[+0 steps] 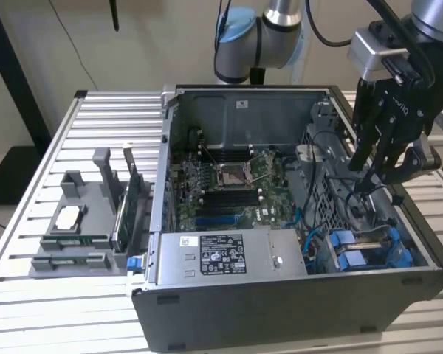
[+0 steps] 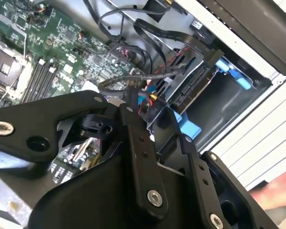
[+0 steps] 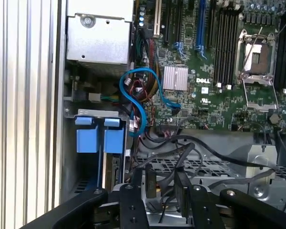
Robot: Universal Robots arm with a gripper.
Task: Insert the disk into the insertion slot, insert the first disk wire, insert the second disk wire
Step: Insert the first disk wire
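The disk (image 3: 117, 172) sits in the insertion slot (image 1: 422, 257) at the near right corner of the open case, and its blue carrier tabs (image 3: 99, 139) face up. The same blue frame (image 1: 362, 252) shows in the exterior view. My gripper (image 1: 380, 173) hangs open above the case's right side, just behind the slot. Loose black wires (image 3: 181, 148) loop below it, and some lie between its fingers without being clamped. In the second wrist view the gripper (image 2: 150, 114) is beside a braided wire (image 2: 128, 78), with the blue tab (image 2: 187, 128) beyond it.
The motherboard (image 1: 229, 184) fills the case floor, and a grey power-supply box (image 1: 221, 254) stands at the front. A blue cable (image 3: 138, 102) curls from the board toward the bay. A grey fixture (image 1: 77, 236) with parts stands on the slatted table at the exterior view's left.
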